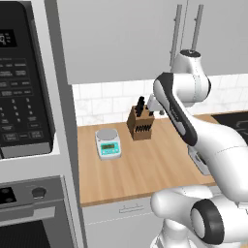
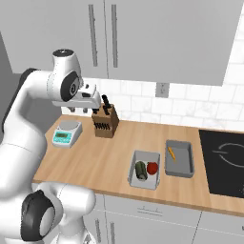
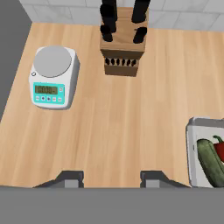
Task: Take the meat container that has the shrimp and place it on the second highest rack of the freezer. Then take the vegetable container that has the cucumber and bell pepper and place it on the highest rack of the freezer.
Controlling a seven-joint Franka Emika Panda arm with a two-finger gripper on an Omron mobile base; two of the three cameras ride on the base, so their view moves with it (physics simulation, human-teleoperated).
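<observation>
Writing is too blurred to read on the kitchen scale and microwave panel. Cucumber lies lengthwise along its pale bin beside the bell pepper, off to the pincer's right; shrimp sits in the dark tray beyond. Arm folds high over the counter, pincer spread and empty, aimed down near the knife block.

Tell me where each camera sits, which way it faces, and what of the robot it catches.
Left base view: behind the arm's left, facing the counter; white arm at lower right.
Right base view: behind its right, looking down at the vegetable bin and shrimp tray; arm at left.
Hand view: on the hand, looking down at the counter; tool tips apart, empty.
All three share the scale and knife block.
</observation>
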